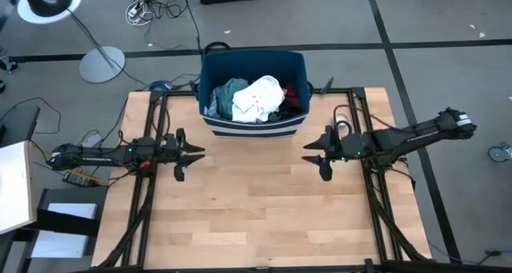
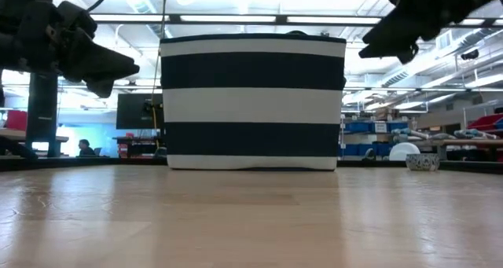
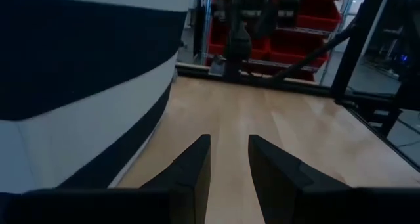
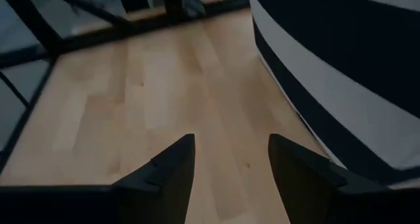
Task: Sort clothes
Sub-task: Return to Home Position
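The clothes [image 1: 254,98] lie piled inside a navy-and-white striped bin [image 1: 253,129] at the table's far middle: a white garment on top, a teal one at its left, dark and red bits at its right. My left gripper [image 1: 198,152] hovers open at the table's left, pointing level toward the right, nothing between its fingers [image 3: 226,159]. My right gripper [image 1: 309,158] hovers open at the table's right, pointing toward the left and slightly down, also with nothing between its fingers [image 4: 231,159]. Both stand nearer than the bin, apart from it.
The bin's striped wall [image 2: 251,103] stands on the wooden table top [image 1: 256,209] at its far edge. Black frame rails [image 1: 152,217] run along the table's left and right sides. Bare wood lies between the two grippers and toward the near edge.
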Robot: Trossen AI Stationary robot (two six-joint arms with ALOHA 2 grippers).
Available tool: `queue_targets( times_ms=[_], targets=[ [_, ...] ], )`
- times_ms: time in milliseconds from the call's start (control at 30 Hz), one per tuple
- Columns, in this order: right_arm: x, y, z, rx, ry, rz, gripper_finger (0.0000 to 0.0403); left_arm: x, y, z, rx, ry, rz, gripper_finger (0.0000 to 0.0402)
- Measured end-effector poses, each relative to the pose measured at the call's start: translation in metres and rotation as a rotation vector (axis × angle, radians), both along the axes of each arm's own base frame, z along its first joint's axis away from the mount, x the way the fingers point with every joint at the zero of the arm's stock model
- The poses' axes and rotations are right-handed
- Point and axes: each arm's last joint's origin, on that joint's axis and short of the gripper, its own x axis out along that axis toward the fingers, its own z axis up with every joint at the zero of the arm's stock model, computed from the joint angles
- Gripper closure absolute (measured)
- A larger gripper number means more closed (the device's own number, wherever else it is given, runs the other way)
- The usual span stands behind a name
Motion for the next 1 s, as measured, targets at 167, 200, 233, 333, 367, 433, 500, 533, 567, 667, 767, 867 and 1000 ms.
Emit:
queue_targets(
  times_ms=[167,200,233,333,367,433,500,533,567,667,767,867,1000],
  targets=[
    [-0.008,-0.005,-0.031,-0.025,-0.143,0.0,0.0209,-0.003,0.001,0.004,0.036,-0.038,0.018,0.0292],
    [-0.01,-0.006,-0.038,-0.031,-0.163,-0.006,0.0209,-0.004,0.001,0.004,0.047,-0.044,0.02,0.0292],
    [-0.013,-0.008,-0.044,-0.035,-0.185,-0.017,0.0209,-0.004,0.001,0.005,0.055,-0.05,0.022,0.0292],
    [-0.021,-0.01,-0.062,-0.029,-0.261,-0.04,0.0209,-0.005,0.001,0.006,0.084,-0.062,0.027,0.0292],
    [-0.024,-0.011,-0.069,-0.03,-0.277,-0.046,0.0209,-0.005,0.001,0.006,0.091,-0.064,0.037,0.0292],
    [-0.03,-0.013,-0.083,-0.029,-0.306,-0.058,0.021,-0.006,0.002,0.007,0.103,-0.067,0.061,0.0292],
    [-0.036,-0.014,-0.095,-0.009,-0.34,-0.068,0.021,-0.006,0.002,0.007,0.104,-0.067,0.077,0.0292],
    [-0.039,-0.015,-0.102,-0.002,-0.331,-0.073,0.0209,-0.006,0.002,0.007,0.104,-0.066,0.079,0.0292],
    [-0.039,-0.015,-0.104,0.011,-0.315,-0.082,0.0209,-0.006,0.002,0.007,0.105,-0.066,0.08,0.0292],
    [-0.041,-0.014,-0.107,0.013,-0.28,-0.086,0.0209,-0.007,0.002,0.007,0.105,-0.069,0.083,0.0292],
    [-0.043,-0.011,-0.104,-0.025,-0.299,-0.048,0.021,-0.008,0.002,0.008,0.111,-0.085,0.086,0.0292],
    [-0.046,-0.009,-0.101,-0.041,-0.317,-0.025,0.0209,-0.011,0.002,0.009,0.117,-0.105,0.087,0.0292],
    [-0.055,-0.011,-0.096,-0.047,-0.347,-0.075,0.0209,-0.013,0.003,0.016,0.136,-0.121,0.093,0.0292]
  ],
)
